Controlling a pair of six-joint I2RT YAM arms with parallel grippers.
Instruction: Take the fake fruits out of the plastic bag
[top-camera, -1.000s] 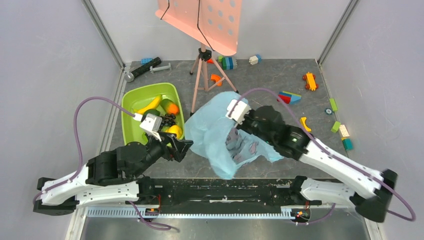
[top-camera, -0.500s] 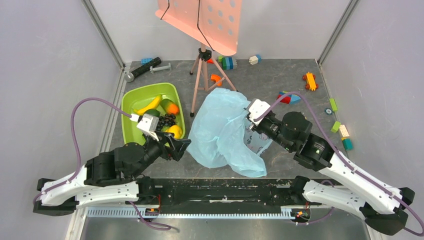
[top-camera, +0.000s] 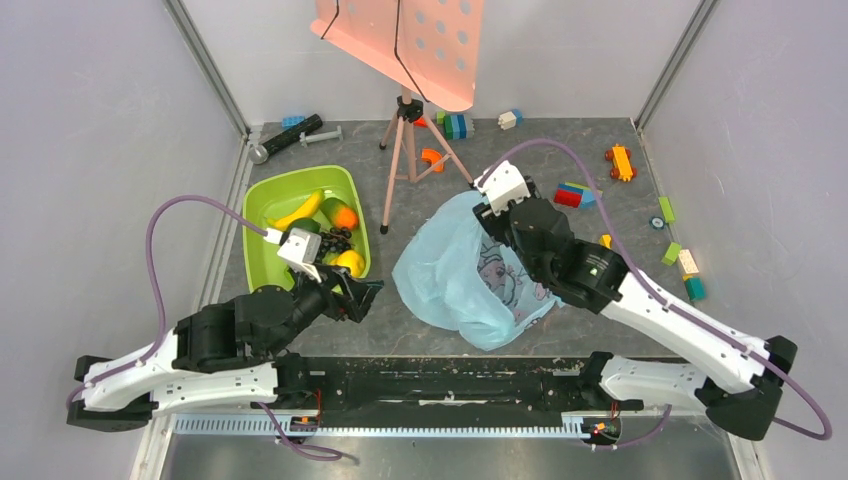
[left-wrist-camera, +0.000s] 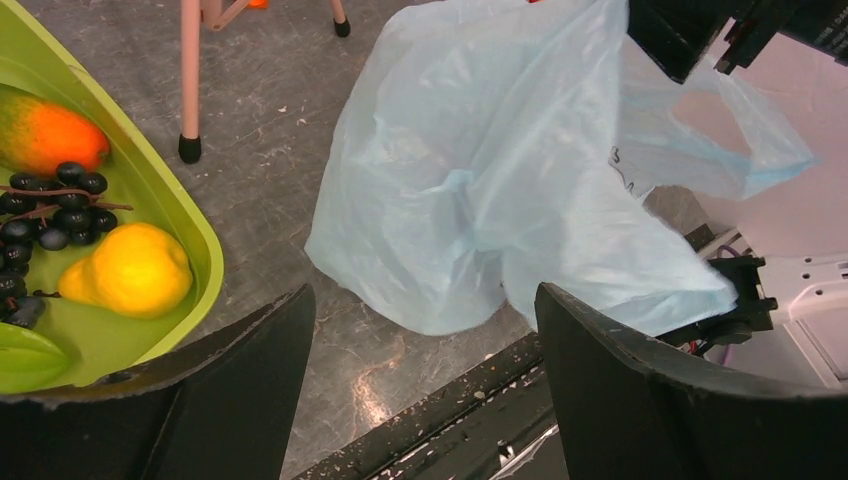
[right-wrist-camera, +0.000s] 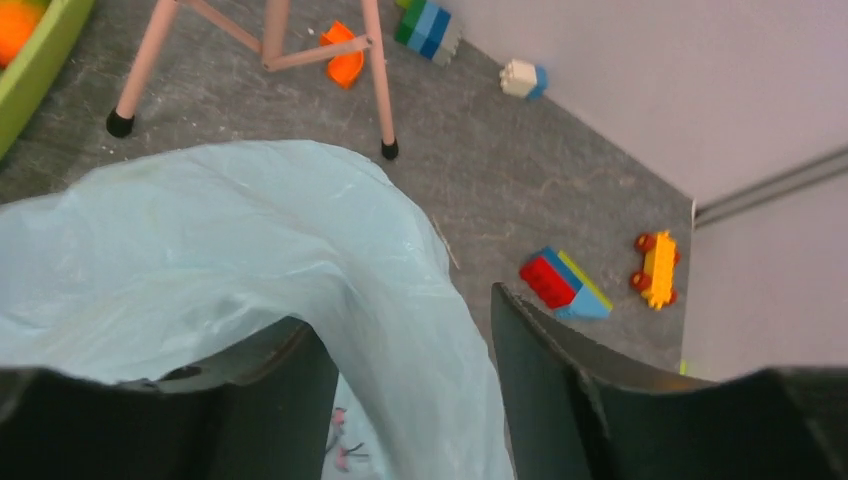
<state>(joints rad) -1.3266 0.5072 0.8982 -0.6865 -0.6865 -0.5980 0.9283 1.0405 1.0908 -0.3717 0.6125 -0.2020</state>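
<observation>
The light-blue plastic bag (top-camera: 450, 280) lies crumpled on the table's middle, its cartoon face (top-camera: 500, 277) turned up. My right gripper (top-camera: 487, 218) hangs over the bag's far edge and is open. In the right wrist view a fold of the bag (right-wrist-camera: 250, 230) runs between the right gripper (right-wrist-camera: 410, 370) fingers and drapes over the left one. The fake fruits sit in the lime-green tub (top-camera: 262, 200): a banana (top-camera: 300, 210), an orange-green fruit (top-camera: 343, 215), black grapes (top-camera: 335, 240) and a yellow fruit (top-camera: 350, 262). My left gripper (top-camera: 365, 295) stands open and empty between tub and bag. No fruit shows through the bag.
A pink tripod (top-camera: 405, 140) with a pink perforated board (top-camera: 410, 40) stands behind the bag. Toy bricks (top-camera: 578, 194) and a yellow toy car (top-camera: 621, 161) are scattered at the right and back. A black tool (top-camera: 300, 132) lies at the back left.
My right gripper has opened and let go of the bag. The bag has dropped from a raised spread into a lower heap. The left arm has stayed put.
</observation>
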